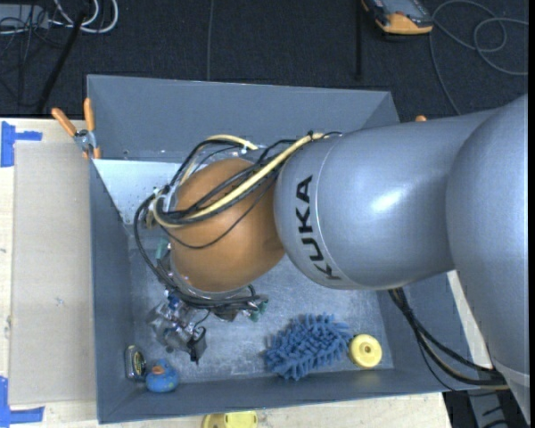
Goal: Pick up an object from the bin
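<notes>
Blue round lump (162, 379) in the bin's (110, 283) lower-left corner lies beside my gripper (184, 332), can't tell if jaws are spread, so I should centre over it before closing.

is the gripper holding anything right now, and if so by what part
It cannot be told. The gripper sits low in the grey metal bin. The small blue round toy and blue shaggy mop-like piece lie apart from it.
</notes>
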{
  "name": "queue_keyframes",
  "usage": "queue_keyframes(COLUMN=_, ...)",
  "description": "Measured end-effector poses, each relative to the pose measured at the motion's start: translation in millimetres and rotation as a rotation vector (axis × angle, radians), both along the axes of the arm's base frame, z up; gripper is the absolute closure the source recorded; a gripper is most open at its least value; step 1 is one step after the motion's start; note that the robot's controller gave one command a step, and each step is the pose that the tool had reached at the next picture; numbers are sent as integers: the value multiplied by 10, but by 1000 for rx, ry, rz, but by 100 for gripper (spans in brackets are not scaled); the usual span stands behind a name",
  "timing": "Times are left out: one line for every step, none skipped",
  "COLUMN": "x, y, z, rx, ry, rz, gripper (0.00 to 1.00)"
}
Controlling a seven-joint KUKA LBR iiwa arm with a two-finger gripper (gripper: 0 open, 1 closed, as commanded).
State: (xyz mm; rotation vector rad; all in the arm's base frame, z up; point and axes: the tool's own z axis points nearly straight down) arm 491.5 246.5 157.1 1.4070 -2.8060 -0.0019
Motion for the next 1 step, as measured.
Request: queue_keyframes(x=4, y=4, z=141, rx=1, ry=-3, rz=-1, gripper=100)
